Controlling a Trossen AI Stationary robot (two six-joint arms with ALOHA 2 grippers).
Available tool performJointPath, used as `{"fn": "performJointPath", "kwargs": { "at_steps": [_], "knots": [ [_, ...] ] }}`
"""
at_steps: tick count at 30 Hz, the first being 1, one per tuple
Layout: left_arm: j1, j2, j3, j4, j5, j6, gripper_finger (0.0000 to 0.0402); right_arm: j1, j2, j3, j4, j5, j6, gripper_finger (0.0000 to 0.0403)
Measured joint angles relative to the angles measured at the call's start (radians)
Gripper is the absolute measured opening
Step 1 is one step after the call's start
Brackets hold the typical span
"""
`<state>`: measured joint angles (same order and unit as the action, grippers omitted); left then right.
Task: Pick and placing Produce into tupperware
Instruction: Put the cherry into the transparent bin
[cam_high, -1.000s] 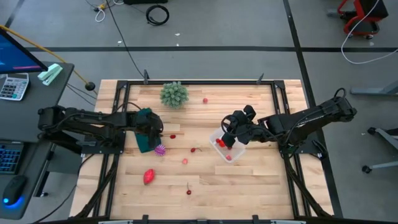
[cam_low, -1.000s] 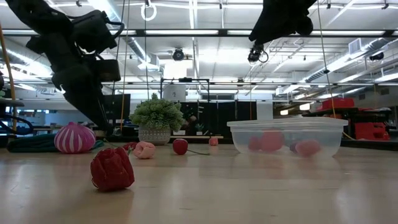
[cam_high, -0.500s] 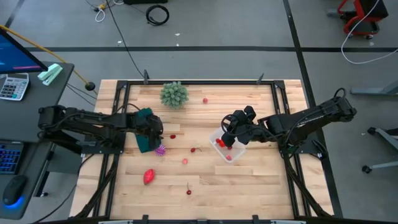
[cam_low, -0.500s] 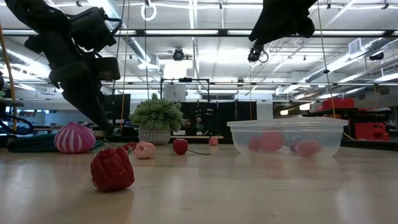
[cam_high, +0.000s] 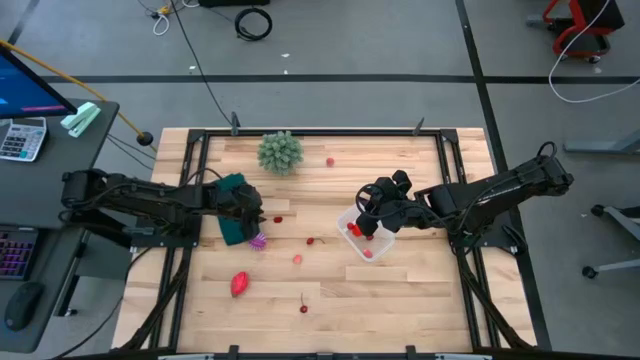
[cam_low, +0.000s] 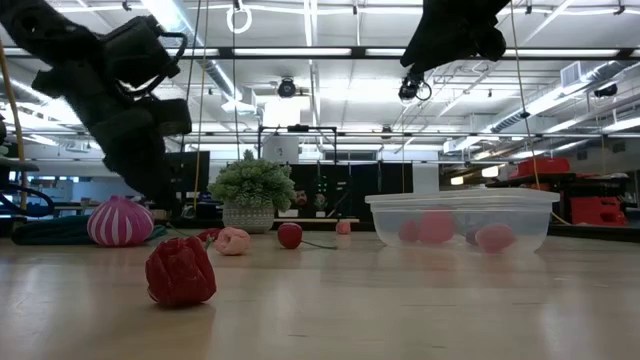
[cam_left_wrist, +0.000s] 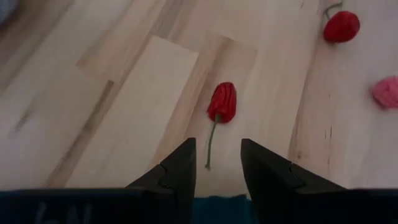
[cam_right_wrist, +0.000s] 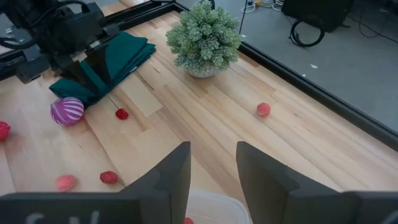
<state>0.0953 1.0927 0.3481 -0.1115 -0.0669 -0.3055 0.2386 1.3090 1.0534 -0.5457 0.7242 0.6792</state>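
Observation:
My left gripper (cam_high: 258, 212) (cam_left_wrist: 217, 155) is open, low over the table beside the dark green cloth (cam_high: 232, 218). A small red berry with a stem (cam_left_wrist: 222, 102) (cam_high: 278, 219) lies just ahead of its fingertips. My right gripper (cam_high: 366, 216) (cam_right_wrist: 211, 168) is open above the clear tub (cam_high: 365, 240) (cam_low: 460, 220), which stands on the table with red and pink pieces inside. A red strawberry-like piece (cam_high: 239, 284) (cam_low: 180, 271), the purple striped ball (cam_high: 258, 240) (cam_low: 120, 221) and several small berries (cam_high: 297, 259) (cam_high: 313, 240) (cam_high: 329, 161) lie loose on the wood.
A spiky green plant clump (cam_high: 280, 151) (cam_right_wrist: 207, 37) stands near the far edge. One more berry (cam_high: 304, 307) lies toward the near edge. A black frame (cam_high: 320, 131) rims the table. A desk with a keyboard and calculator (cam_high: 22, 138) sits off the left side.
My left arm has turned a little over the stemmed berry, its fingers staying open. The right arm and the produce have kept still.

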Motion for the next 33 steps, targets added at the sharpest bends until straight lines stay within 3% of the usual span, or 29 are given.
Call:
{"fn": "performJointPath", "kwargs": {
  "at_steps": [6, 23, 33],
  "knots": [
    [-0.002, 0.0, -0.065, 0.046, -0.051, -0.023, 0.013, 0.0, 0.0, 0.0, 0.0, 0.0, 0.0, 0.0137],
    [-0.004, 0.021, -0.071, 0.078, -0.053, -0.025, 0.0115, 0.0, 0.0, 0.0, 0.0, 0.0, -0.001, 0.0137],
    [-0.004, 0.134, -0.07, 0.165, -0.053, -0.025, 0.011, 0.0, 0.0, 0.0, 0.0, 0.0, -0.001, 0.0137]
  ]
}}
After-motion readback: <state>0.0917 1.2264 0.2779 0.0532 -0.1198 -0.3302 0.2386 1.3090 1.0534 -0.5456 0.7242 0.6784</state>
